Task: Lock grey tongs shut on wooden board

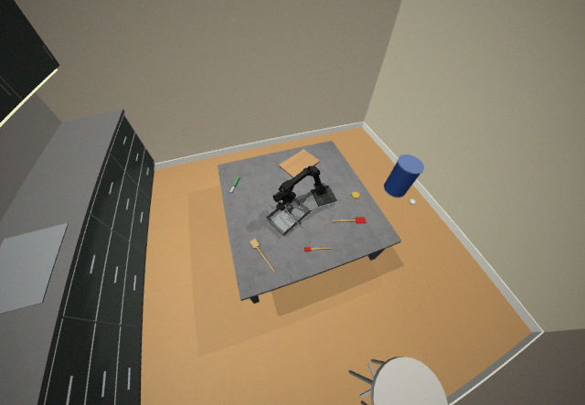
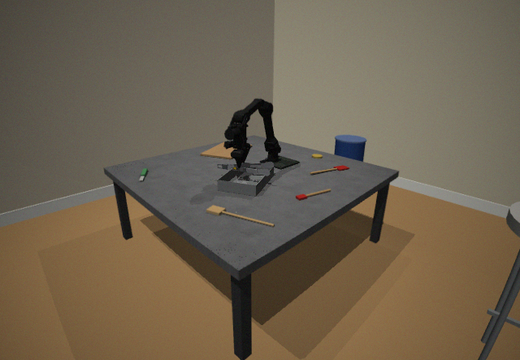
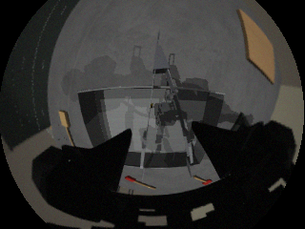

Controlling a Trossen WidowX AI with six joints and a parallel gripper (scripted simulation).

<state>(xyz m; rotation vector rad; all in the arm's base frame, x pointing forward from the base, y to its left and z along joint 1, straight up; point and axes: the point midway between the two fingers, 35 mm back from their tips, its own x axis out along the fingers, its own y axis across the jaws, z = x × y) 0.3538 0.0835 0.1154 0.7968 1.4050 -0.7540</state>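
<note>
The grey tongs lie open across the roasting tin. In the wrist view their hinge end sticks out past the tin's far rim, and the two arms spread toward the near rim. My gripper is open and empty, pointing down above the tongs, with its fingertips spread on either side of the arms in the wrist view. Whether it touches them cannot be told. The wooden board lies flat on the table with nothing on it, apart from the tin.
A green-handled tool lies beyond the tin. A wooden turner, a large red spatula, a small red one and a yellow disc lie around.
</note>
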